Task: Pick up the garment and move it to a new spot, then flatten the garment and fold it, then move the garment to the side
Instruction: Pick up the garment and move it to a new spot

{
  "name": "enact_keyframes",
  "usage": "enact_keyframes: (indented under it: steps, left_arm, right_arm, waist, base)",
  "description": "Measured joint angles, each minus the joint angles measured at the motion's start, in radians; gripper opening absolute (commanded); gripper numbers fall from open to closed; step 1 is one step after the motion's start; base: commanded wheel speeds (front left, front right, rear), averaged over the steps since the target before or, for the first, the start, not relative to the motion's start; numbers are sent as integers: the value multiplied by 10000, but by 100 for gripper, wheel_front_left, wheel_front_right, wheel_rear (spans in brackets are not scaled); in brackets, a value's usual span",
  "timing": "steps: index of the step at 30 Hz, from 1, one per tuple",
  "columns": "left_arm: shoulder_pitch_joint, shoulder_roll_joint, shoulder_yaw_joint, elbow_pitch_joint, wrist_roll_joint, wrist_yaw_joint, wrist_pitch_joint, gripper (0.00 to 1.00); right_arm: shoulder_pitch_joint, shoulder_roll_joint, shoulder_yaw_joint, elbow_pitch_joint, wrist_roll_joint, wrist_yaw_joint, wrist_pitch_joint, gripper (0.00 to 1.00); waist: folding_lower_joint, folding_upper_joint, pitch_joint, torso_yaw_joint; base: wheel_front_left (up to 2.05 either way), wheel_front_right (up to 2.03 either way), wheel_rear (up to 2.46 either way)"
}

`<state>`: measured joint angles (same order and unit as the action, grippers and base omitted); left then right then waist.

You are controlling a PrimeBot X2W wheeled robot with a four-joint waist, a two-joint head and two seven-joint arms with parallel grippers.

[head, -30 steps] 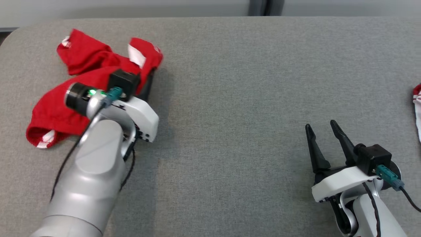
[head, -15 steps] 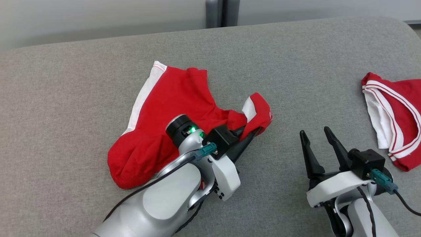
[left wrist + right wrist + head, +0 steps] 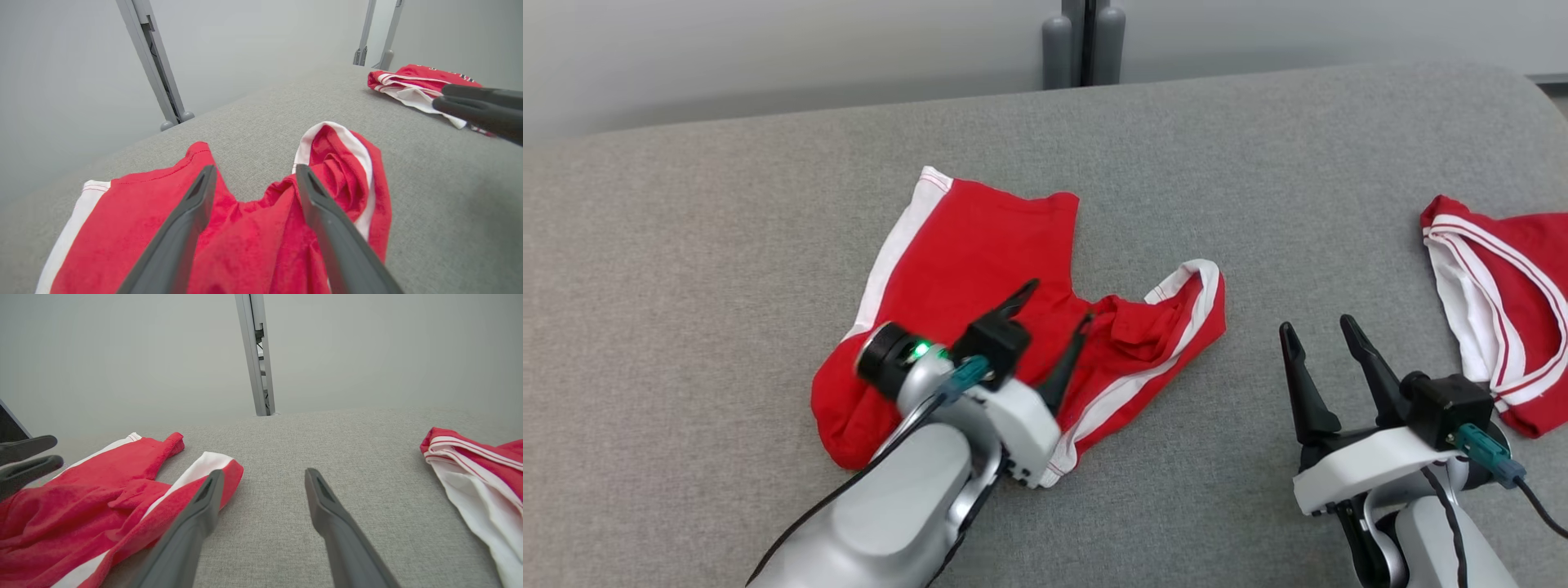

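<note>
Grey fabric-covered worktop takes up most of the head view. A red garment, shorts-like with white side stripes, lies on it at frame centre. One leg is flat toward the upper left, the other is bunched and folded over toward the right with white trim showing. A second garment, red and white, is crumpled at the right edge, well apart from the first.

The left arm enters from the lower left. The left hand is over the middle of the garment, open, with nothing between its fingers. In the left wrist view they frame the dip between the two legs. The tips sit clear above the cloth.

The right hand is at lower right, over bare worktop between the two garments, open and empty. A grey metal post stands at top centre, behind the worktop's far edge.
</note>
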<state>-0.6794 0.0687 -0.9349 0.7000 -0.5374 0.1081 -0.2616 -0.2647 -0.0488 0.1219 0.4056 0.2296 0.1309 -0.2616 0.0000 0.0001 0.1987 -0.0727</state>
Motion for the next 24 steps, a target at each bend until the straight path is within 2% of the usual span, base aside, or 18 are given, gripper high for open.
enact_keyframes:
  steps: [5, 12, 16, 21, 24]
  left_arm:
    - [1561, 635, 1664, -826, 483, 462, 0, 100]
    - [3835, 1041, 3536, -2067, 1455, 514, 0, 100]
    - [5003, 1047, 4589, -2445, 1751, 529, 0, 100]
    - [6120, 769, 5942, -2976, 2092, 602, 0, 100]
    - [6534, 644, 6385, -3095, 2290, 598, 0, 100]
  right_arm:
    - [231, 2, -82, -25, -23, 0, 0, 100]
    - [855, 2, -132, -4, -105, 0, 0, 100]
    - [1150, 4, -153, 94, -125, 0, 0, 100]
    - [1378, 2, -150, 176, -157, 0, 0, 100]
    - [1465, 4, -140, 188, -178, 0, 0, 100]
  waist:
    - [0, 0, -428, 124]
    - [0, 0, -1166, 337]
    - [0, 0, -1567, 473]
    - [0, 0, -1919, 643]
    - [0, 0, -2010, 693]
  base:
    - [0, 0, 0]
    - [0, 0, 0]
    - [0, 0, 0]
    - [0, 0, 0]
    - [0, 0, 0]
